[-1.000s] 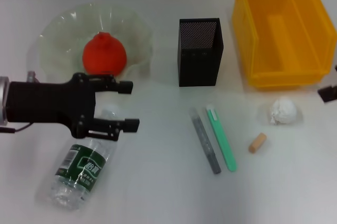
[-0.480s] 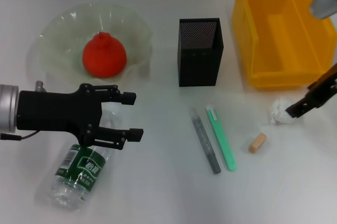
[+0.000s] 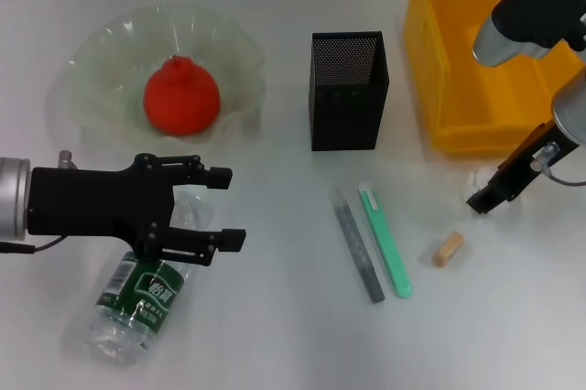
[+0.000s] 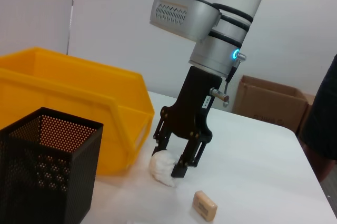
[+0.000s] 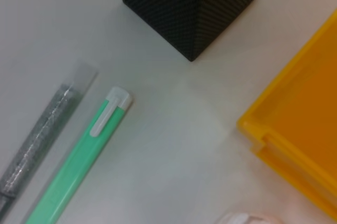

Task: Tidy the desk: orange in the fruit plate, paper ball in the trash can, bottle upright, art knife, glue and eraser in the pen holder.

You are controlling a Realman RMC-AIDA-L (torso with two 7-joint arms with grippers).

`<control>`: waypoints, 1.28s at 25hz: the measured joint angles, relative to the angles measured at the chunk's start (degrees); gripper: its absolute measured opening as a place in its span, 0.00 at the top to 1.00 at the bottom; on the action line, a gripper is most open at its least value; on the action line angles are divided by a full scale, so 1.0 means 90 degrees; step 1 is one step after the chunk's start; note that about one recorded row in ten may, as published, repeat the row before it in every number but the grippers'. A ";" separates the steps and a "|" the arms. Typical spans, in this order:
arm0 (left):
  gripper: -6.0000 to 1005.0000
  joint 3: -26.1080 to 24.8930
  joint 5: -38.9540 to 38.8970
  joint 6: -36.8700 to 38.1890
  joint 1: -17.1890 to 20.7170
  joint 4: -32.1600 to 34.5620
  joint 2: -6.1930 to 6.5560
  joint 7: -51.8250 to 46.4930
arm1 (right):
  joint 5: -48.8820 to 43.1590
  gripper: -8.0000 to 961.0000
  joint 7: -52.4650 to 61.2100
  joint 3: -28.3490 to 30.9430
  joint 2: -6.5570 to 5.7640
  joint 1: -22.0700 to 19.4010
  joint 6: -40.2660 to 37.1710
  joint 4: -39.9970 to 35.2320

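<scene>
The orange (image 3: 181, 99) sits in the fruit plate (image 3: 101, 47). The bottle (image 3: 142, 298) lies on its side at the front left. My left gripper (image 3: 227, 207) is open, held above the bottle. My right gripper (image 3: 485, 194) is low over the paper ball (image 3: 475, 178), which it mostly hides. In the left wrist view the right gripper (image 4: 169, 155) is open and straddles the paper ball (image 4: 160, 169). The glue (image 3: 357, 243) and art knife (image 3: 385, 239) lie side by side, the eraser (image 3: 448, 249) to their right.
The black pen holder (image 3: 348, 88) stands behind the glue and art knife. The yellow trash can (image 3: 494, 51) is at the back right, just behind my right gripper. A cardboard box (image 4: 268, 103) shows beyond the table's far edge.
My right arm came in from the right and lowered its gripper onto the paper ball. My left gripper came down slightly above the bottle.
</scene>
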 joint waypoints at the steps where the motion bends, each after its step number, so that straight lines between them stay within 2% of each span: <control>1: 0.18 -0.0018 0.0000 -0.0001 0.0039 0.0000 0.0013 0.0000 | 0.0005 0.23 -0.0003 -0.0001 -0.0001 -0.0024 -0.0047 -0.0085; 5: 0.18 -0.0021 0.0001 0.0009 0.0057 0.0000 0.0024 -0.0008 | 0.0059 0.37 -0.0011 0.0053 -0.0011 -0.0186 -0.0486 -0.0699; 7: 0.18 -0.0020 0.0002 0.0059 0.0063 0.0009 0.0038 -0.0079 | 0.0263 0.44 -0.0032 0.0310 -0.0021 -0.0287 -0.0828 -0.1193; 9: 0.18 -0.0022 0.0000 0.0147 0.0066 0.0049 0.0054 -0.0192 | 0.0594 0.46 -0.0107 0.0920 -0.0045 -0.0332 -0.1146 -0.1682; 12: 0.18 -0.0028 -0.0026 0.0275 0.0067 0.0160 0.0077 -0.0466 | 0.1203 0.50 -0.0382 0.2177 -0.0086 -0.0360 -0.1576 -0.2302; 14: 0.18 -0.0037 -0.0041 0.0299 0.0068 0.0221 0.0096 -0.0646 | 0.1405 0.49 -0.0573 0.2803 -0.0103 -0.0424 -0.1555 -0.2528; 16: 0.18 -0.0088 -0.0038 0.0296 0.0064 0.0266 0.0118 -0.0891 | 0.1446 0.48 -0.0693 0.3137 -0.0105 -0.0543 -0.1197 -0.2561; 19: 0.18 -0.0162 -0.0007 0.0222 0.0035 0.0412 0.0128 -0.1354 | 0.1768 0.47 -0.0949 0.3258 -0.0105 -0.0754 -0.0459 -0.2136; 22: 0.18 -0.0153 0.0081 0.0145 0.0021 0.0858 0.0124 -0.2100 | 0.2122 0.46 -0.1283 0.3265 -0.0105 -0.0864 -0.0057 -0.1754; 28: 0.19 -0.0114 0.1050 0.0101 -0.0070 0.2337 -0.0105 -0.4042 | 0.2783 0.43 -0.2035 0.3290 -0.0070 -0.1119 0.0519 -0.1277; 31: 0.19 -0.0002 0.1534 0.0082 -0.0178 0.2656 -0.0132 -0.4981 | 0.3328 0.21 -0.2412 0.3398 -0.0100 -0.1259 0.0558 -0.1018; 32: 0.19 0.0064 0.1696 0.0073 -0.0233 0.2704 -0.0126 -0.5353 | 0.3544 0.21 -0.2569 0.3486 -0.0108 -0.1304 0.0519 -0.0946</control>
